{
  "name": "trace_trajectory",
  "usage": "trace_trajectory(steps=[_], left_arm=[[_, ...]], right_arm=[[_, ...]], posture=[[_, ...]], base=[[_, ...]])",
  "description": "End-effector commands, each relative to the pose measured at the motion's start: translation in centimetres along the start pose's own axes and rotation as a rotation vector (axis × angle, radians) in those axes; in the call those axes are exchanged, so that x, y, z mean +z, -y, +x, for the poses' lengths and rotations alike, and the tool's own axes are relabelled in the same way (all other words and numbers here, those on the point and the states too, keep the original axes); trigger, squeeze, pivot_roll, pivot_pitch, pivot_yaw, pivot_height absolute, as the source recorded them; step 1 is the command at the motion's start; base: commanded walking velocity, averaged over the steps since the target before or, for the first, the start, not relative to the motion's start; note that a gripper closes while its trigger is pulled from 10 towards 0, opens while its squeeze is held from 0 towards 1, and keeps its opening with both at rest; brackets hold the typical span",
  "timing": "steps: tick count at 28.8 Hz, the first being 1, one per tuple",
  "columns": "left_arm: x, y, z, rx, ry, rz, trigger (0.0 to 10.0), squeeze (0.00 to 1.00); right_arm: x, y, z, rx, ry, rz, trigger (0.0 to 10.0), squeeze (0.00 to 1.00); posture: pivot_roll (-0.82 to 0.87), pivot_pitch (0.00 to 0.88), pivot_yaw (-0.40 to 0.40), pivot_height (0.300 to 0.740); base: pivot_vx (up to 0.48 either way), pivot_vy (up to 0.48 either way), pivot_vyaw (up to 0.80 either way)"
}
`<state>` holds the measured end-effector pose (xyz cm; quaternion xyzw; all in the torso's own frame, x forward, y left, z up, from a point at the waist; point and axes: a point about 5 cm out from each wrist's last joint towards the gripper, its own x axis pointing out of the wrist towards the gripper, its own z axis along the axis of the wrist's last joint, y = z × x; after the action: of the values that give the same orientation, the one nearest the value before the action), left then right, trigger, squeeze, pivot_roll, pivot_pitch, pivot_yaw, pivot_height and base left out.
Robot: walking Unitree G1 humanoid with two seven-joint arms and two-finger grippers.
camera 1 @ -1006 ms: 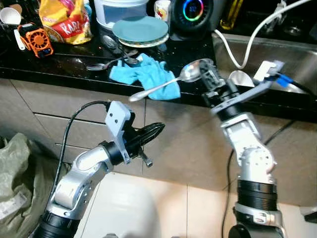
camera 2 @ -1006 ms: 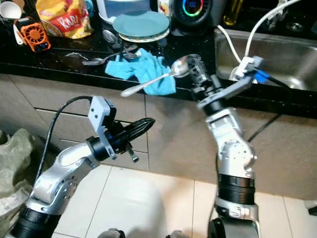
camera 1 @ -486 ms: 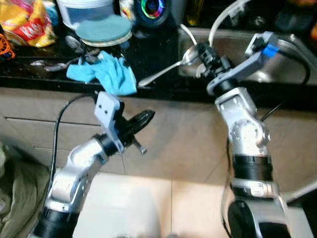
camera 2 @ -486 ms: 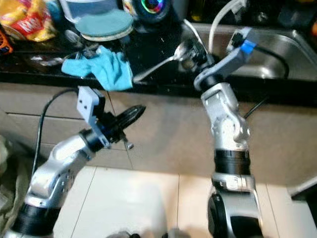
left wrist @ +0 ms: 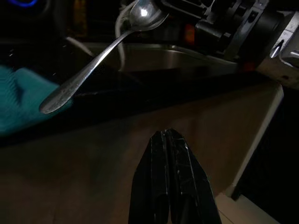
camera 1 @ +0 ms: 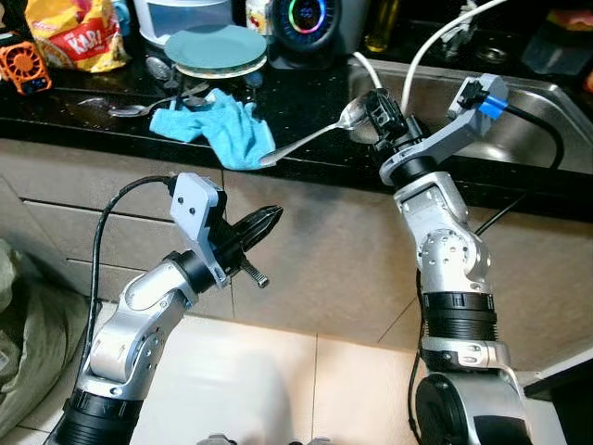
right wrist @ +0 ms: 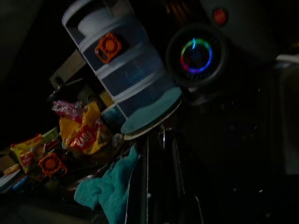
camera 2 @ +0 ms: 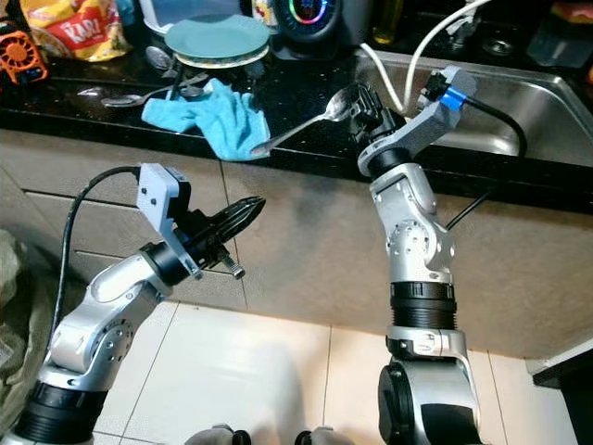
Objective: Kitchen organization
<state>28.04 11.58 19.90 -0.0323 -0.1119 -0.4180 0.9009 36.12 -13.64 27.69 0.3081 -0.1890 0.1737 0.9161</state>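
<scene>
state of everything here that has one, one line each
right pincer: shut on the spoon, raised over the counter edge beside the sink
spoon: held by its bowl end, handle slanting down toward the cloth
left pincer: shut, holding nothing, below the counter
blue cloth: crumpled, overhanging the counter edge
teal plate: flat, bare

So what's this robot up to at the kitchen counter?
It is tidying the kitchen. Its right tool is shut on a metal spoon, gripping it at the bowl end and holding it up over the black counter, next to the steel sink. The handle points toward a blue cloth lying at the counter's edge. The left tool is shut and empty, held low in front of the cabinets. A teal plate and more cutlery sit further back.
</scene>
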Motion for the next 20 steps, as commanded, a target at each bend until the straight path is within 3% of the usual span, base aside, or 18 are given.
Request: trace_trajectory(steps=[1,14,20], left_arm=[[-0.1,0.1,0.2,0.010,-0.010,0.004,10.0,0.00],[0.2,-0.4,0.1,0.064,0.014,0.024,10.0,0.00],[0.5,-0.4,0.1,0.072,0.025,0.039,10.0,0.00]], right_arm=[[0.0,0.1,-0.1,0.000,0.009,-0.005,10.0,0.00],[0.1,0.0,0.2,0.003,0.018,0.001,10.0,0.00],[1.4,0.7,1.0,-0.062,0.073,-0.014,10.0,0.00]], posture=[[0.10,0.106,-0.032,0.740],[0.11,0.113,-0.042,0.740],[0.13,0.109,-0.053,0.740]], base=[[0.000,0.000,0.00],[0.000,0.000,0.00],[0.000,0.000,0.00]])
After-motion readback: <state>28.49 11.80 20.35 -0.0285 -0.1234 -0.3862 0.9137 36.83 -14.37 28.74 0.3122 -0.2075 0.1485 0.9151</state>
